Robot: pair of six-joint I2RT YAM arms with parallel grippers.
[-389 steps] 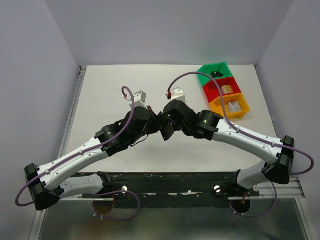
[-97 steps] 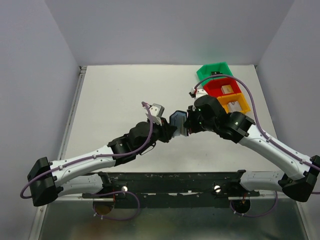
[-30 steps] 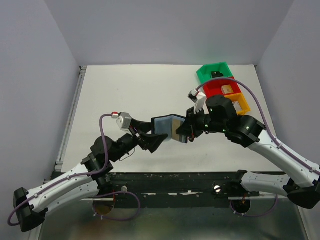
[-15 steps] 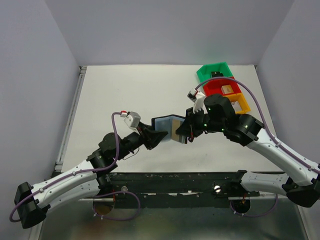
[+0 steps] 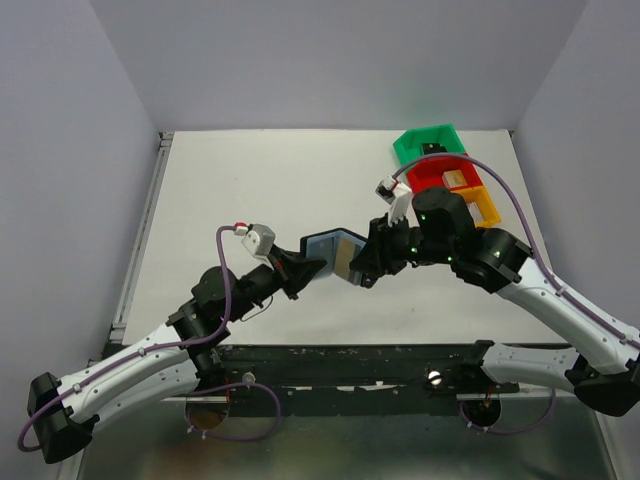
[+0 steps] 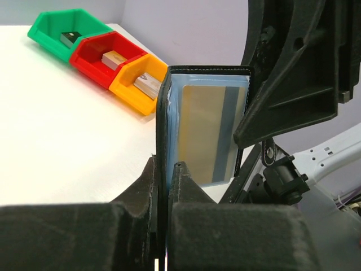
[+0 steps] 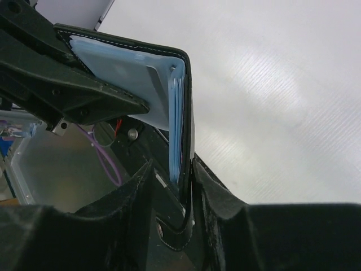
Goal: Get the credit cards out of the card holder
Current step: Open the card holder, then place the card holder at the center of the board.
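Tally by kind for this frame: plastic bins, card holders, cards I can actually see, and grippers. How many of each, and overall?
Plastic bins: 3 (green bin, red bin, orange bin)
Card holder: 1
Cards showing: 1 (gold card in a pocket; any others are hidden)
Grippers: 2 (left gripper, right gripper)
Total: 7

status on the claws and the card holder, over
Left claw shut on card holder flap. Right claw around other flap, grip unclear. Holder open in midair, gold card inside. Nothing blocking.

Top view looks down from behind; wrist views closely share the card holder (image 6: 203,130).
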